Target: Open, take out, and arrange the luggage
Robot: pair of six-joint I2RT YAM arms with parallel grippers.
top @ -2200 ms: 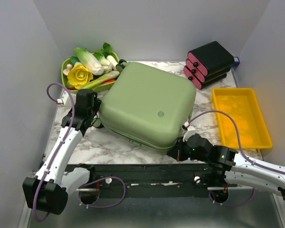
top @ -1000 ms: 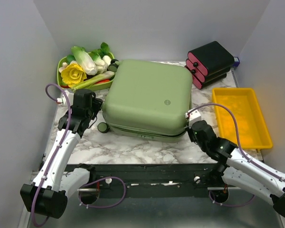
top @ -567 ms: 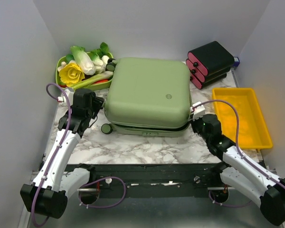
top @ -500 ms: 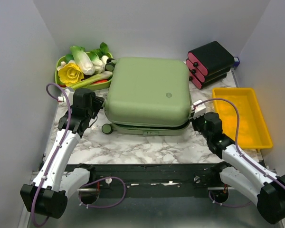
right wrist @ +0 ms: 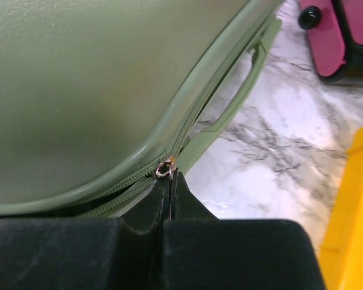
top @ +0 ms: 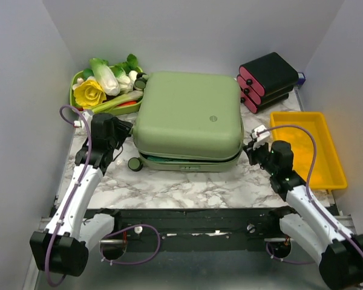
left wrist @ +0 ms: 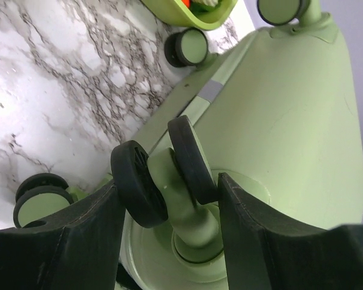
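Holding toy vegetables (top: 103, 84), green tray (top: 73, 96) sits beside luggage (top: 187, 115).

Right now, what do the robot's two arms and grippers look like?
Both the left arm and right arm have white links joined by black joint housings. A purple cable loops along each, ending near a small white connector. The left gripper and right gripper have matte black, blocky fingers tapering toward the tips. No markings are visible.
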